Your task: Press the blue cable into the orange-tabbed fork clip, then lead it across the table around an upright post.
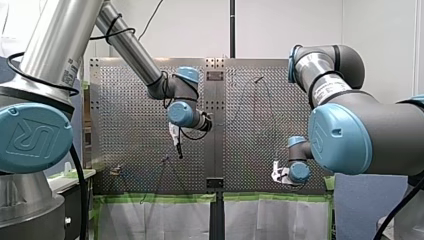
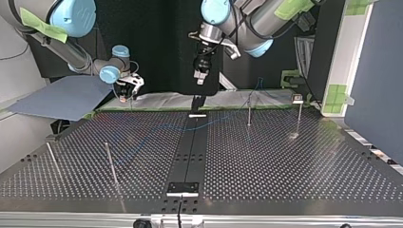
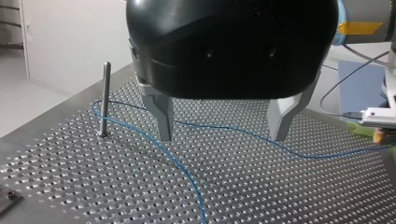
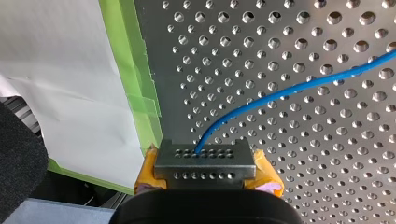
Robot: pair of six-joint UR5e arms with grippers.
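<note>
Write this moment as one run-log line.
left gripper: open, empty | right gripper: shut on cable | cable: bends round post

Post (image 3: 106,98) (cable (image 3: 187,172) around it) stands beside left hand (image 3: 223,137) — apart.

A plain white wall (image 1: 280,30) stands behind the perforated metal table (image 2: 285,161), and a thin black pole (image 1: 232,27) rises in front of it. Green tape (image 1: 165,198) lines the table's lower edge in the front view, with white sheeting (image 1: 155,220) hanging below. Across the table hangs a dark backdrop (image 2: 157,42), and a blue panel (image 2: 375,71) stands at the top view's right.
</note>
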